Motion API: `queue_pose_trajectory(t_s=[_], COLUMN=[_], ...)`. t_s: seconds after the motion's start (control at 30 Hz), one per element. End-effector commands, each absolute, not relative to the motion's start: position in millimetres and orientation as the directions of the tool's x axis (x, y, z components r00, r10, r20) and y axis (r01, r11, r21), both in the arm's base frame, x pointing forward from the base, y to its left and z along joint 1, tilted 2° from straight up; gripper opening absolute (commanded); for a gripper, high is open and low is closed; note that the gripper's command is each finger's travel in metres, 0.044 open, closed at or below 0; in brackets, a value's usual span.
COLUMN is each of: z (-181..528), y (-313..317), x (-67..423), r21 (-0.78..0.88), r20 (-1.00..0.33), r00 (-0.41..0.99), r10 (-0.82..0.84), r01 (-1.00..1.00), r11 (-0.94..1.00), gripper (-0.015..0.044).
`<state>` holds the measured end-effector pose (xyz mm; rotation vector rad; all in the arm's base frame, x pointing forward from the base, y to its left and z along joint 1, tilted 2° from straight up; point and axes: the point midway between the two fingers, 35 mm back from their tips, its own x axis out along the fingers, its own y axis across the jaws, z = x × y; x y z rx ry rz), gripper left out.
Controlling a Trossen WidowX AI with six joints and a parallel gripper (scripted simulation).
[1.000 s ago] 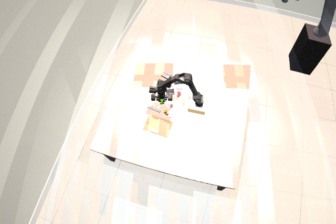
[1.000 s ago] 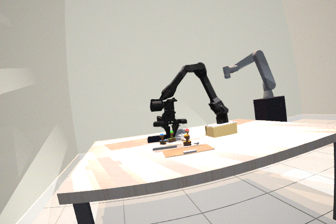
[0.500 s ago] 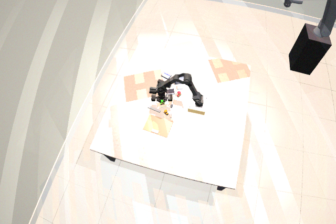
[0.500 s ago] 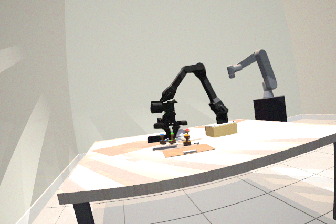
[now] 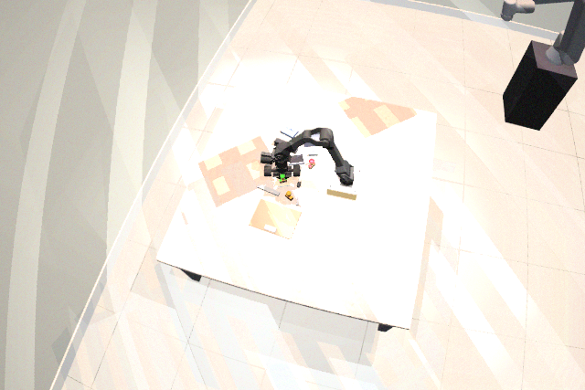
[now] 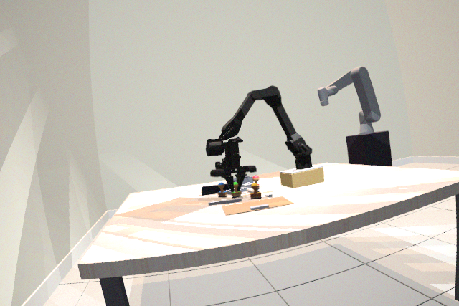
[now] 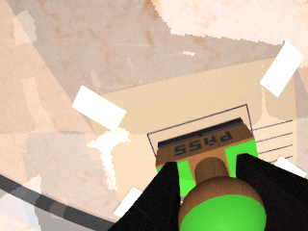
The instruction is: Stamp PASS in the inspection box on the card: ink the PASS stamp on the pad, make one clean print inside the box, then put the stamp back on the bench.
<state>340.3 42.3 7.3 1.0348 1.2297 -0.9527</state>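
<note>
My gripper (image 7: pixel 207 168) (image 5: pixel 282 173) (image 6: pixel 235 180) is shut on the PASS stamp (image 7: pixel 221 218) (image 5: pixel 282 178) (image 6: pixel 235 189), which has a green knob, a wooden stem and a wooden base labelled PASS. In the wrist view the base sits over the lower part of the outlined inspection box (image 7: pixel 199 118) on the tan card (image 7: pixel 131 131). It is down at card level, but I cannot tell if it touches.
Other stamps stand close by: a blue-knobbed one (image 6: pixel 221 189), a yellow one (image 5: pixel 288 195) (image 6: pixel 254 193) and a red one (image 5: pixel 311 162). White paper strips (image 7: pixel 98 107) (image 7: pixel 283 68), a grey bar (image 5: pixel 268 189) (image 6: pixel 224 202), a tan sheet (image 5: pixel 275 217) and a tan box (image 5: pixel 341 193) (image 6: pixel 301 177) lie around. A grey arm on a black pedestal (image 6: pixel 368 147) stands off the table.
</note>
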Motion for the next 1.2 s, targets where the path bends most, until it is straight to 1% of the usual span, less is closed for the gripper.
queue_pose_trajectory(t_s=[0.0,1.17], z=[6.1,2.1], y=[41.7,41.5], x=[340.4,340.6], r21=[0.096,0.096], r20=[-0.994,-0.994], r00=[0.104,0.104], r10=[-0.019,-0.019], r01=[0.960,0.960], r11=[0.262,0.262], gripper=[0.0000,0.0000])
